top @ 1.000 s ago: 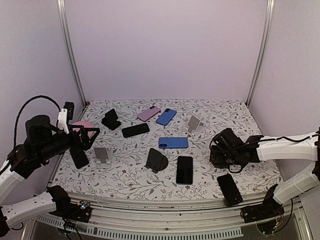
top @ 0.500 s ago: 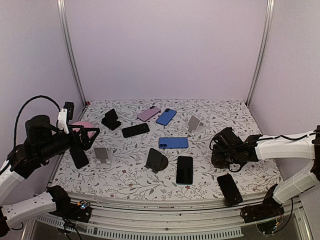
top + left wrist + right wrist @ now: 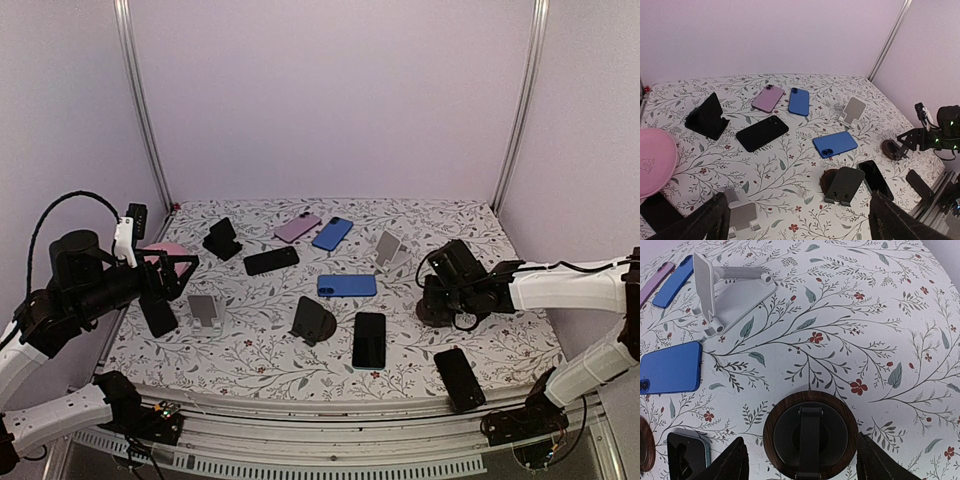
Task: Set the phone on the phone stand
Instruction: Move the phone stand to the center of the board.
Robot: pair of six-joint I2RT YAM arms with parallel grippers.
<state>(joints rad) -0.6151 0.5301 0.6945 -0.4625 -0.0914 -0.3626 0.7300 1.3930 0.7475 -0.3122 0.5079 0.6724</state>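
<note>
So the round stand (image 3: 810,434), wood rim with a black middle, sits on the right side of the table (image 3: 505,240), and the right end effector (image 3: 799,455) hangs right over it, spread open with one finger on each side of the rim. Can't tell from the wrist view whether the fingers actually touch it. The closest phone is the black phone (image 3: 369,338), lying flat and screen up to the left of the stand, a little nearer the front edge, with nothing gripping it. Just beyond that is a blue phone (image 3: 346,285), also flat, and behind it a white stand (image 3: 388,248) with its plate tilted up. A dark stand (image 3: 313,320) sits just left of the black phone. Another black phone (image 3: 460,377) lies by the front right edge. Further back are a second blue phone (image 3: 332,233) and a lilac phone (image 3: 297,227) side by side. Way over on the left, the left end effector (image 3: 178,272) is held up off the table with its fingers wide apart and nothing in them, near a pink disc (image 3: 160,250) and a grey stand (image 3: 205,310).
</note>
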